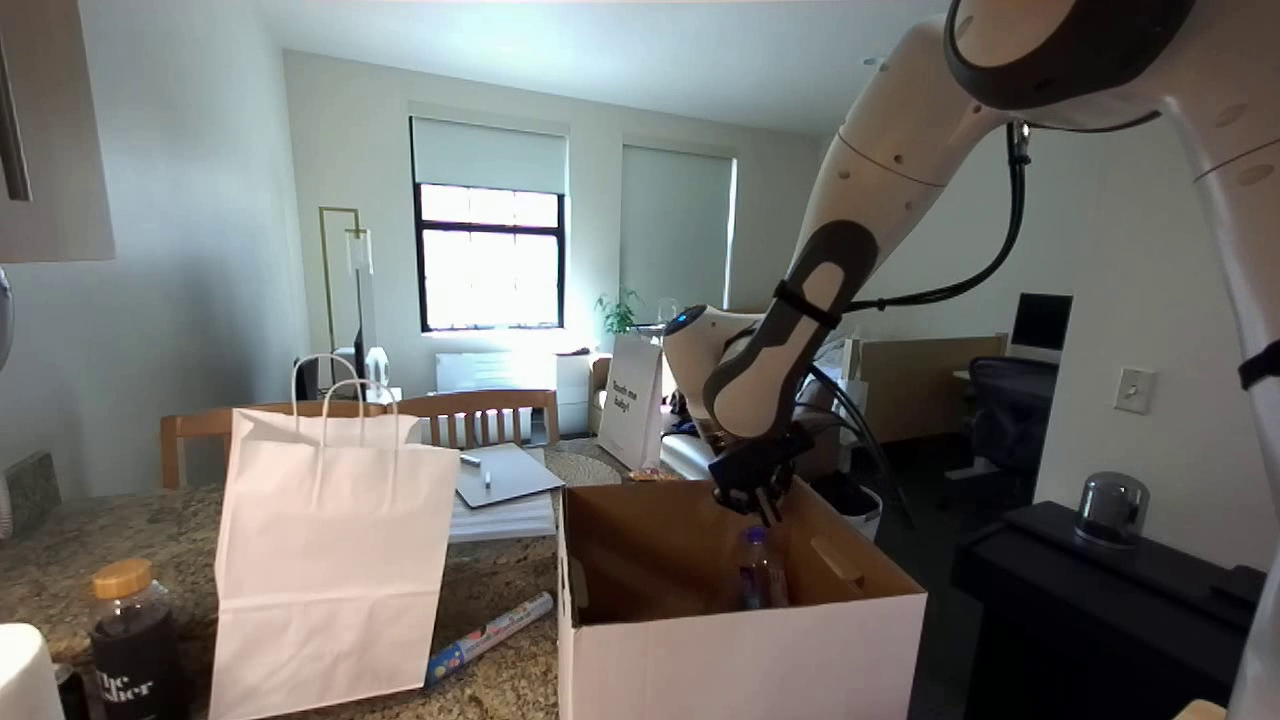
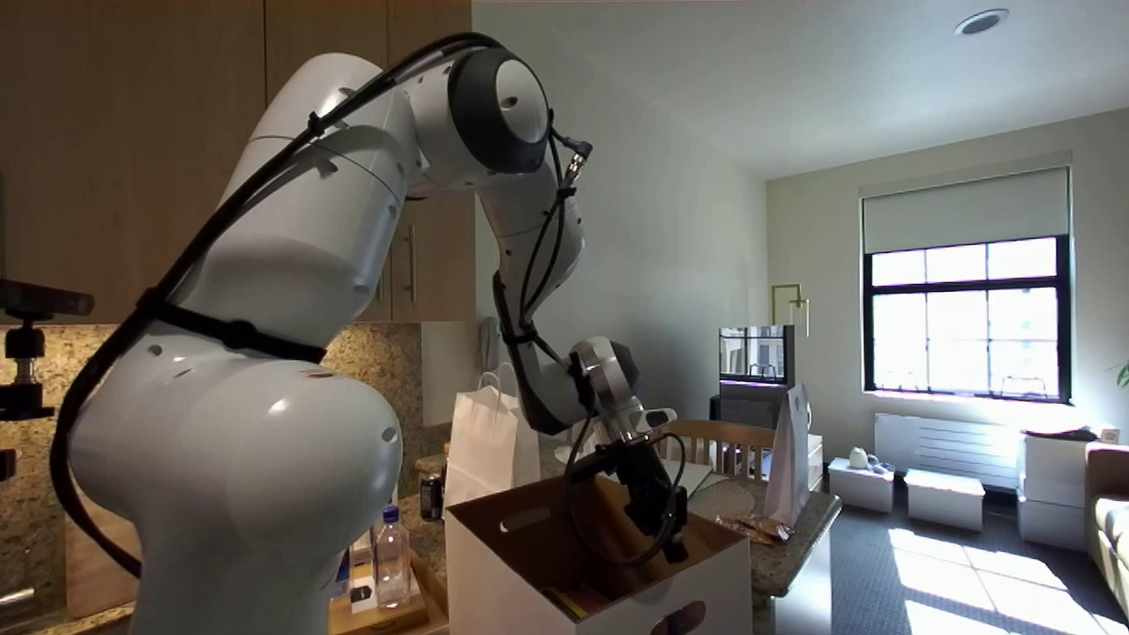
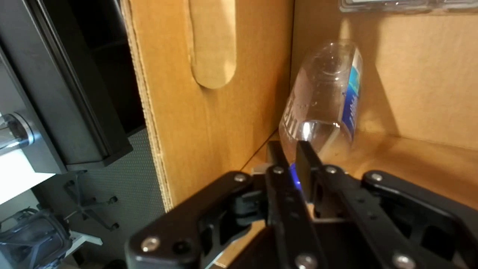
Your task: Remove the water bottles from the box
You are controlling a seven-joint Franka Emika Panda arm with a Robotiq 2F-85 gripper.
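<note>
The brown cardboard box (image 1: 740, 660) stands open on the counter; its side wall (image 3: 261, 56) also shows in the wrist view. Inside, a clear water bottle (image 3: 321, 93) with a blue label and blue cap leans in a corner; it also shows in an exterior view (image 1: 765, 580). My gripper (image 3: 289, 145) reaches down into the box, fingers partly open with a narrow gap. The blue cap shows behind the gap and does not look gripped. The fingertips (image 1: 770, 512) are just above the cap. Another clear bottle (image 2: 391, 564) with a blue cap stands outside the box, beside my base.
A clear plastic package (image 3: 407, 5) lies in the box. A white paper bag (image 1: 330, 560) stands beside it, with a printed tube (image 1: 490, 640) between them. A laptop (image 1: 508, 475) lies behind. Black furniture (image 1: 1110, 600) stands on the box's far side from the bag.
</note>
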